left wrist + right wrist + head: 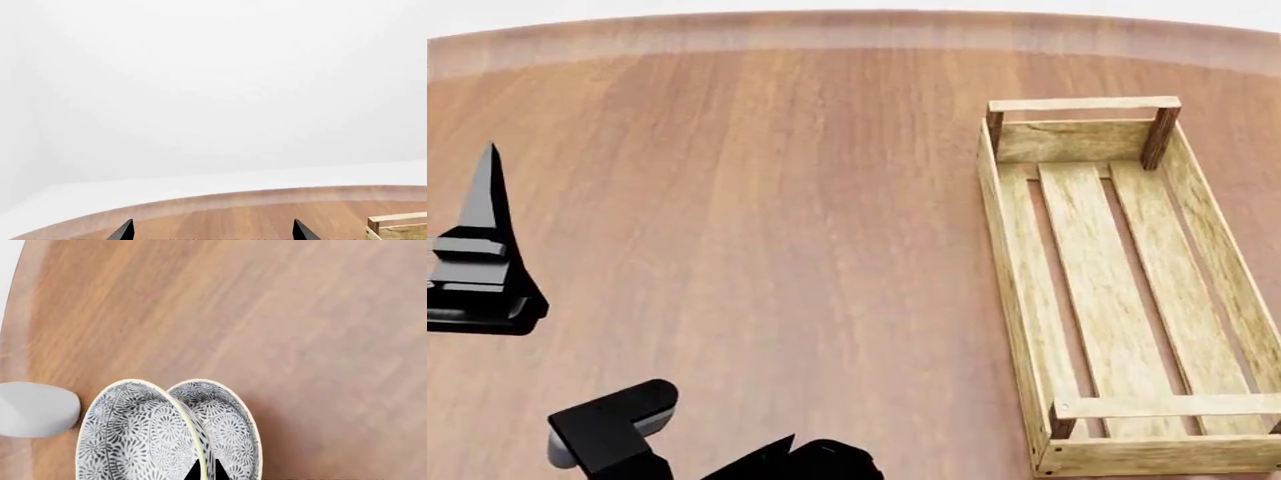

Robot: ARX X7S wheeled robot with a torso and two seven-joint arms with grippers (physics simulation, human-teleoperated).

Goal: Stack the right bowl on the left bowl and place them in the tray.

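Jaws of the right gripper [205,471] are seen in the right wrist view as two dark fingertips set close together over the rim of a patterned bowl, so a hold on that rim is indicated; two grey-and-white patterned bowls [170,432] are shown there, one nested at a tilt inside the other, their pale yellow-green rims touching away from the fingertips; which bowl's rim is pinched cannot be told for certain. Beneath the bowls the wooden table [280,330] is seen, and a pale grey rounded object [33,409] lies just beside the outer bowl, cut off by the frame edge; its nature cannot be told.

Jaws of the left gripper [212,232] are shown spread wide in the left wrist view, only two dark tips being visible with nothing between them; beyond them the rounded edge of the table and a white background are seen, with a corner of the tray [397,227] at the frame's edge.

From the head view the tray [1014,300] is seen lying on the table's right side, long and slatted, with low plank walls, darker corner posts and nothing inside; the bowls are not shown in this view; dark parts of the left arm [481,260] are seen at the left edge, well apart from the tray.
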